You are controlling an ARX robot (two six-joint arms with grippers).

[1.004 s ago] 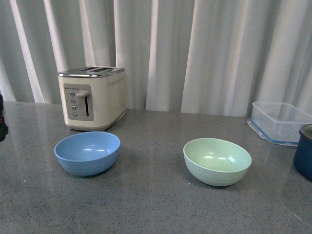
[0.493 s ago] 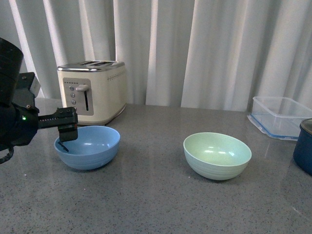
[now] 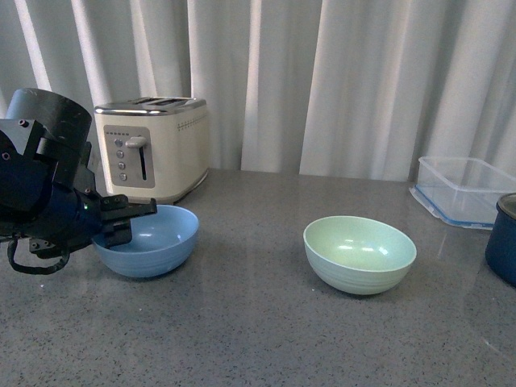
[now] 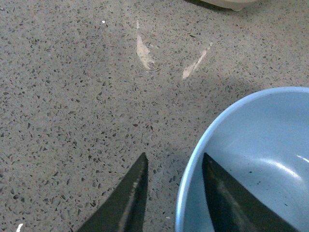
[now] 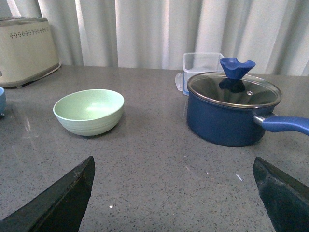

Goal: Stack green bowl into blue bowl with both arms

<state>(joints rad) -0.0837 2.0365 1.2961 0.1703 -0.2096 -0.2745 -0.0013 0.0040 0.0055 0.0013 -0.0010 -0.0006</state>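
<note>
Left pincer (image 4: 174, 155), spread, is straddling the rim of the blue bowl (image 4: 260, 159), so an uneven squeeze is risking tipping it; green bowl (image 5: 89, 111) is sitting well ahead of the spread right pincer (image 5: 174, 160).

No text, brand, number or sign could be read in any view; the small marks on the toaster (image 3: 165, 149) were too blurred.

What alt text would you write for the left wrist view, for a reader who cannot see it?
The left gripper, open, straddles the rim of the blue bowl: one dark finger is on the inner side, the other outside above the speckled grey counter. Two bright reflections streak the counter.
</note>
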